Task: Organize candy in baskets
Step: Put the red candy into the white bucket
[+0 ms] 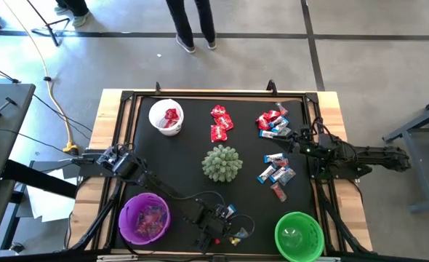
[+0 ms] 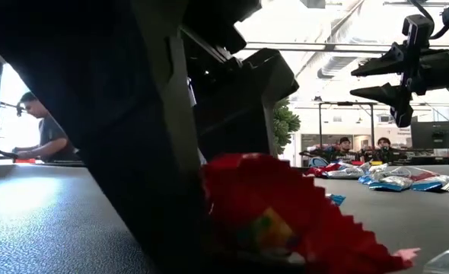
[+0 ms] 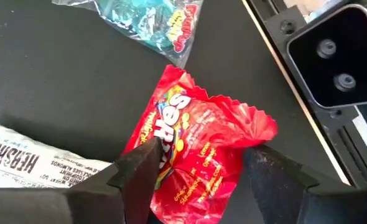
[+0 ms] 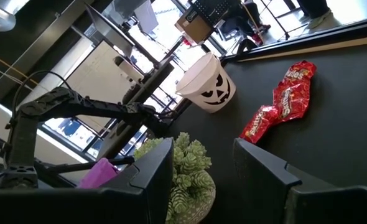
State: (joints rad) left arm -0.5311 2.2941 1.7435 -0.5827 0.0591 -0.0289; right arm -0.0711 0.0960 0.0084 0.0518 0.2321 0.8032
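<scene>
The left gripper is lowered at the table's near edge between the purple basket and the bright green basket, its fingers spread either side of a shiny red wrapped candy. The right gripper is held open above blue-and-silver candies. Red candy is seen inside the white basket.

Left gripper: two dark fingers spread apart, straddling red Skittles packet, one finger at each side of packet. Packet lying flat on black mat, crimped edges visible. White-silver Hershey's wrapper just beside one finger, partly cut off. Clear-and-teal candy bag near red packet, apart. Table frame edge with dark camera block beyond mat.
</scene>
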